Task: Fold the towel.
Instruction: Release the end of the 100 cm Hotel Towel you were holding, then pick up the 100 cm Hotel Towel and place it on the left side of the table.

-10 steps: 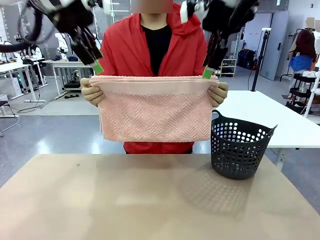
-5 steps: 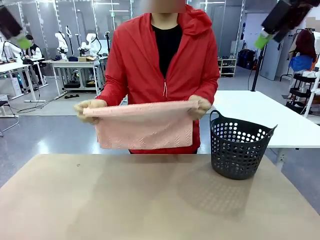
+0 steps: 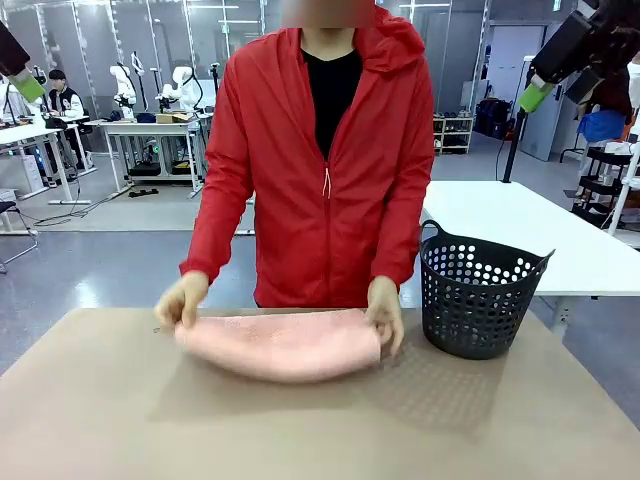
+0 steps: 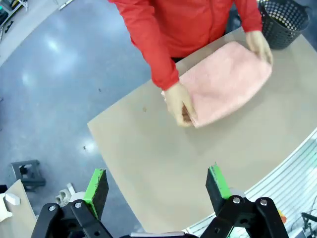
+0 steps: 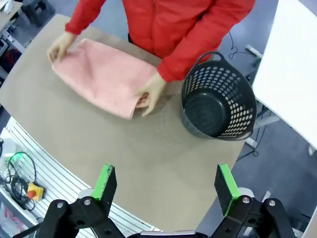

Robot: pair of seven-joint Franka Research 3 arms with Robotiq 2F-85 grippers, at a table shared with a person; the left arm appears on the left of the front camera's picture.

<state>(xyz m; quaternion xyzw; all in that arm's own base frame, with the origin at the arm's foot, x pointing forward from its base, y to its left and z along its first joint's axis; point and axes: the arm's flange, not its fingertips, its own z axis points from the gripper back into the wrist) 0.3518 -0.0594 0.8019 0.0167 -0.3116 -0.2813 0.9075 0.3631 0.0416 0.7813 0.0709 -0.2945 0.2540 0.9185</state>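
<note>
Folded towel [image 3: 280, 343] on table [image 3: 300, 430], person's 2 hands [image 3: 185, 297] on its ends.
Left gripper [image 4: 156, 171], right gripper [image 5: 165, 168]: up high, jaws wide apart, empty; layer count unclear.

Looks like a large open research lab, judging by the polished grey floor [image 3: 110, 265], white work tables [image 3: 150, 130] loaded with equipment, loose cables [image 3: 75, 210] trailing on the ground, glass partitions [image 3: 100, 50] behind and a black shelf trolley [image 3: 612, 190].

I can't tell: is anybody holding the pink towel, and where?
The person's hands hold the towel by its two ends, on the table. Left gripper and right gripper are open, empty.
</note>
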